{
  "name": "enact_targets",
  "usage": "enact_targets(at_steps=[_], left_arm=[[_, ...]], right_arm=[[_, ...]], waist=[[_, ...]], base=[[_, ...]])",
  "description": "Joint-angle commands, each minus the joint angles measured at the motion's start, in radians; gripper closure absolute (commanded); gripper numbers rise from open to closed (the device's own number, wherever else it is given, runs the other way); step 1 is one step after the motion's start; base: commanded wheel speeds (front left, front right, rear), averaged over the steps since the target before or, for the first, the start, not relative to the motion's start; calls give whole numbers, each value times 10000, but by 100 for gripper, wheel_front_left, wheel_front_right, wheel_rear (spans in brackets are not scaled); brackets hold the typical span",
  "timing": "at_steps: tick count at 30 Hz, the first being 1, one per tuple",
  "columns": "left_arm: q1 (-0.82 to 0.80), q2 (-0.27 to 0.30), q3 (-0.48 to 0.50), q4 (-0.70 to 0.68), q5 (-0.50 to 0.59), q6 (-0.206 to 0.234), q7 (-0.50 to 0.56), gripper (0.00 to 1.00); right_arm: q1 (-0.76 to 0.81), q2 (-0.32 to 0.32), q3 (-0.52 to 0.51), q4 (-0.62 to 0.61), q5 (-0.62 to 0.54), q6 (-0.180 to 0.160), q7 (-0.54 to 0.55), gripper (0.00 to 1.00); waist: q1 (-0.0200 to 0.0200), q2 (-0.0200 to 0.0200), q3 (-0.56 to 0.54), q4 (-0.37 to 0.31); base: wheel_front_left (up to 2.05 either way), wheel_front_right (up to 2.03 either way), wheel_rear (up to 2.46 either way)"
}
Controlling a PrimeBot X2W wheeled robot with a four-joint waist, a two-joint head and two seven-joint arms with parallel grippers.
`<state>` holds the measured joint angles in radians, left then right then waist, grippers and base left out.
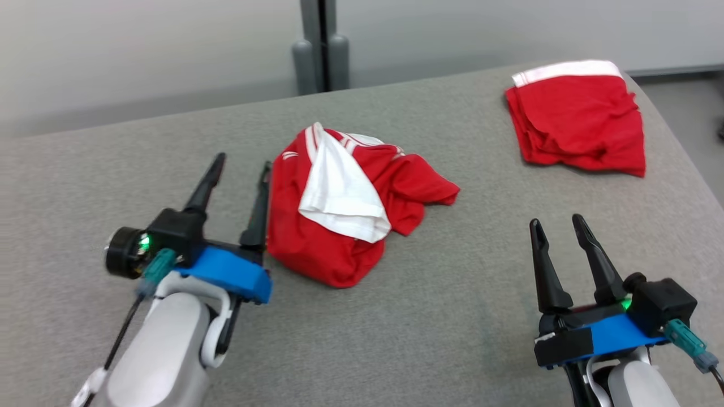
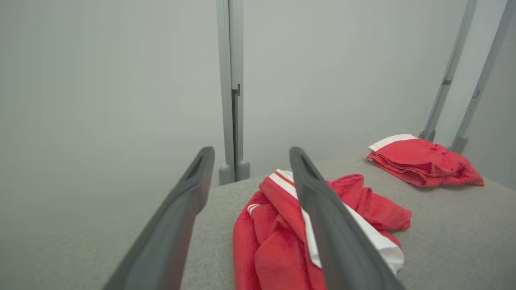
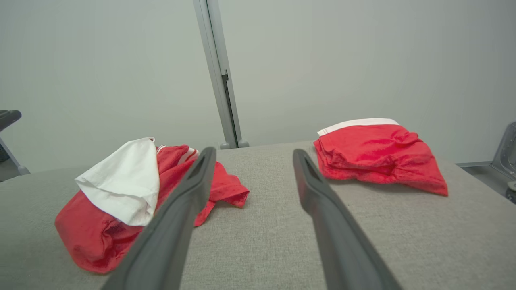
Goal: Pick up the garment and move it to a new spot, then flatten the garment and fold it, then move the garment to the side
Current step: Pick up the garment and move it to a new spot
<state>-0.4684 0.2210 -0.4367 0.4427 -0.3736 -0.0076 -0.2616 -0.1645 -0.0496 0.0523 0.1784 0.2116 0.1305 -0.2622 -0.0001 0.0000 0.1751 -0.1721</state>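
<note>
I am holding my left jaws wide apart and empty, well above the grey desk (image 1: pixel 396 339). The crumpled garment (image 1: pixel 317 249) is lying just to their right. The inner finger (image 1: pixel 257 209) is standing at the heap's left edge, but it is too high to be touching the cloth. My right jaws are also standing wide and empty, well apart from the heap, on its near right.

The garment is sitting mid-desk as a bunched red mound with a white flap (image 1: pixel 345 198) draped over its top. Its longer run is going across me, from my left jaws toward a red tail (image 1: pixel 435 189) pointing right. My left arm is plainly the nearer one. I am judging that flattening is coming next, and that it is calling for one edge from each side.

A second red garment (image 1: pixel 577 121), folded, with a white band, is resting at the far right corner.

I am reading no brand, label or lettering anywhere; white stripes are showing on the heap's far edge.
</note>
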Motion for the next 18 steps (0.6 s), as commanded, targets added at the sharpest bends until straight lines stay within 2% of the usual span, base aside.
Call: enact_targets(at_steps=[1,8,18], left_arm=[[389,149,291,-390,151,128,-37,0],[1707,330,1984,-2063,608,400,-43,0],[3597,102,3561,-2696,1372,420,-43,0]], right_arm=[[159,-19,-62,37,-92,5,-35,0],[411,-22,-346,139,-168,5,-35,0],[712,-25,-685,293,-256,5,-35,0]], waist=[[1,0,-77,162],[1,0,-460,942],[1,0,-868,1672]], base=[[0,0,0],[0,0,0],[0,0,0]])
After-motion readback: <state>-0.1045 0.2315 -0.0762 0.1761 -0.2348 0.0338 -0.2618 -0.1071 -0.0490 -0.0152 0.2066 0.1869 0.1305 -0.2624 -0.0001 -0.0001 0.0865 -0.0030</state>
